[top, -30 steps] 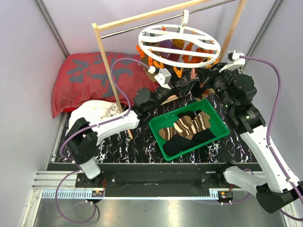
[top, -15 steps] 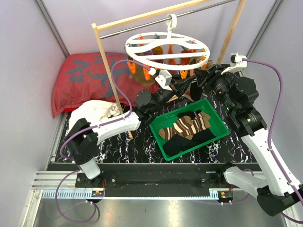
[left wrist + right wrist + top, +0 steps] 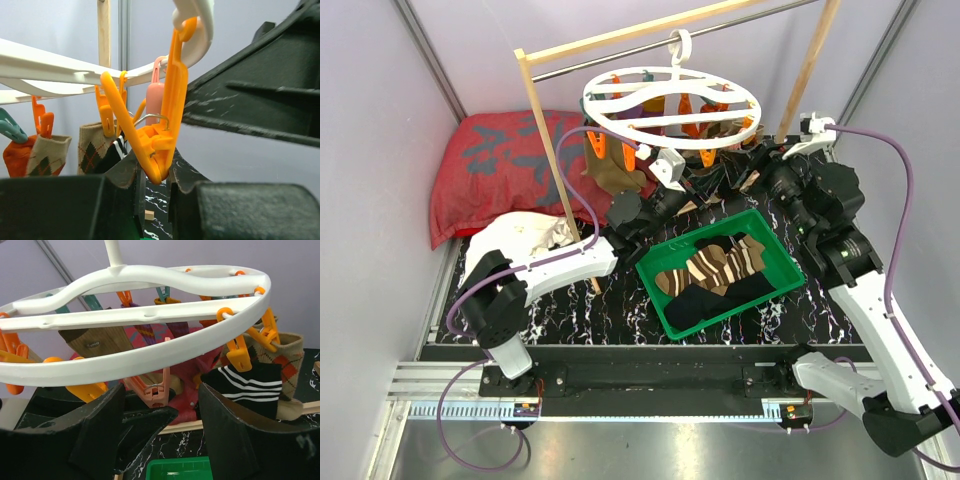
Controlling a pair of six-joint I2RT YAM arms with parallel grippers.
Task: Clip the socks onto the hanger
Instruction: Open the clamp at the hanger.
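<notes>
Step in hand: clipping. The hanger (image 3: 150, 352) hangs from the far rod (image 3: 600, 56) (several socks on it), with a black striped sock (image 3: 250, 387) clipped at its right rim.

Right gripper (image 3: 162, 395): fingers apart, empty, just below the ring.

Left gripper (image 3: 152, 175): clamped on the lower end of an orange clip (image 3: 172, 100).

More socks (image 3: 715, 270) lie in the green tray (image 3: 650, 295), near centre. The next move likely calls for fetching one.

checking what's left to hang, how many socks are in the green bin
2 distinguishable: a brown-and-cream striped sock across the middle of the green bin, and a black sock along its near side. They overlap, so more may be hidden.
</notes>
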